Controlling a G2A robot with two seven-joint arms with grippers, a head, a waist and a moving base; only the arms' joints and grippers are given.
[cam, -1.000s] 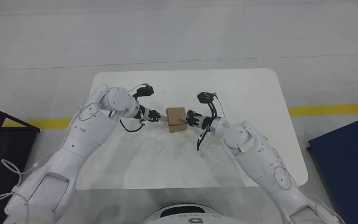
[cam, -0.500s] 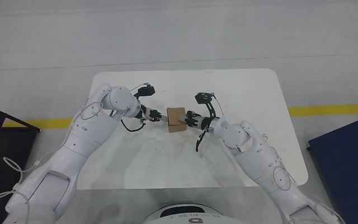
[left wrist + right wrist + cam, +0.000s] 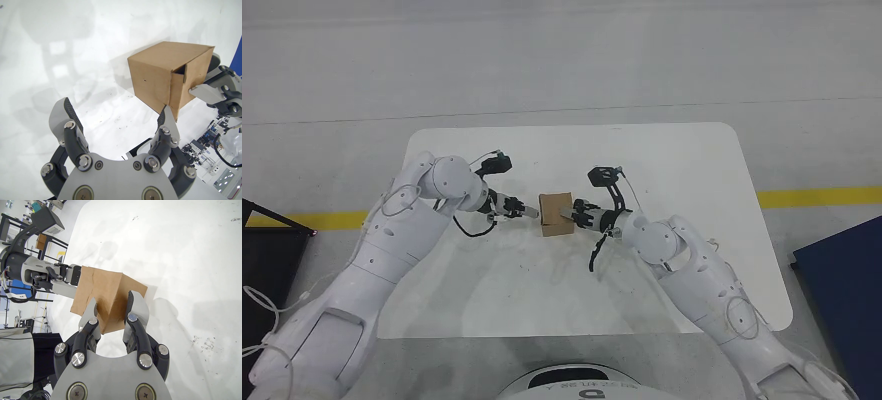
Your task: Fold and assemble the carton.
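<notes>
A small brown carton (image 3: pixel 558 212) stands on the white table (image 3: pixel 672 160), folded into a box with one side flap slightly ajar (image 3: pixel 179 73). My right gripper (image 3: pixel 113 306) is part open astride the top right edge of the carton (image 3: pixel 111 289), one finger on each adjoining face, and the cardboard dents between them. In the left wrist view one of its fingers (image 3: pixel 204 92) presses the flap side. My left gripper (image 3: pixel 117 111) is open on the carton's opposite side, with its fingertips just short of the carton. In the top view both grippers (image 3: pixel 527 210) (image 3: pixel 579 211) flank the carton.
Bare white tabletop surrounds the carton on all sides. A black frame (image 3: pixel 262 215) stands off the table's left edge. A dark blue surface (image 3: pixel 842 270) lies past its right edge. Racks and equipment stand in the room behind (image 3: pixel 37 241).
Both wrists have shifted slightly to the left. The carton stays in about the same spot between the grippers.
</notes>
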